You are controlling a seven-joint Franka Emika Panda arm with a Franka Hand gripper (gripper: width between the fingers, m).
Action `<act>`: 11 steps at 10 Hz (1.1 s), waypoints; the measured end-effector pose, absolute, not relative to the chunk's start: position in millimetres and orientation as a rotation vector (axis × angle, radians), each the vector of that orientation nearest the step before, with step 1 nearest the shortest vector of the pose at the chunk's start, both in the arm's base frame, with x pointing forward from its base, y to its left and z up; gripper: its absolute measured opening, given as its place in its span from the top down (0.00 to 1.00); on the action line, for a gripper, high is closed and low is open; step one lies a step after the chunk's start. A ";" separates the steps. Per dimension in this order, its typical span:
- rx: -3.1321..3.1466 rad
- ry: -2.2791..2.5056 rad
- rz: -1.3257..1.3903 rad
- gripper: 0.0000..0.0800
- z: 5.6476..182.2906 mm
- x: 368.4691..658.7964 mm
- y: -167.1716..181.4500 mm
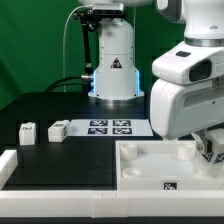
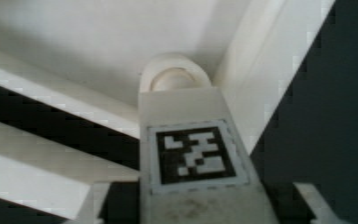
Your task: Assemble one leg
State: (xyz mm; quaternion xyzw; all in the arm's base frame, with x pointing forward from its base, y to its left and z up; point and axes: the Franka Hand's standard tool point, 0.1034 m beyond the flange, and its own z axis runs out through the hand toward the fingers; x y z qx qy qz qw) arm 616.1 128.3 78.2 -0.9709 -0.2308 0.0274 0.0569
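The fingers [image 2: 101, 205] stand narrow on both sides of the leg [image 2: 190, 130]. The gripper [image 2: 202, 198] holds it, though the contact itself is blurred at the edge of the wrist view. Only this view shows the leg close: a white block with a rounded far end, which lies near an inner corner of the tabletop [image 2: 87, 40]. Whether that end touches the tabletop I cannot tell.

The exterior view shows what the wrist view does not. The gripper [image 1: 206, 147] hangs low over the tabletop [image 1: 150, 172], at the exterior view's right, with the leg [image 1: 214, 152] partly hidden under it. Two other legs [image 1: 28, 132] [image 1: 57, 129] lie on the black table [image 1: 50, 110], well apart from the gripper, at the exterior view's left. The marker board [image 1: 110, 127] lies flat just beside them, in front of the base [image 1: 113, 65].

The leg's tag [image 2: 197, 150] is a black-and-white square pattern, sharp in the wrist view. The tabletop has a small tag [image 1: 170, 183] on its front edge. The base has a black triangle sign [image 1: 116, 63], too small to read.

The arm [image 1: 190, 75] comes in from the upper part at the exterior view's right, bending down, and its white body covers much of the gripper.
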 end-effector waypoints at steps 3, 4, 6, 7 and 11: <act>-2.945 -0.698 0.083 0.63 78.2 616.2 127.6; -2.949 -0.683 0.084 0.63 78.2 616.4 127.1; -2.947 -0.628 0.083 0.63 79.1 616.7 117.0; -2.970 -0.318 0.107 0.63 77.3 614.0 112.5; -2.959 0.459 0.130 0.63 75.3 606.5 117.7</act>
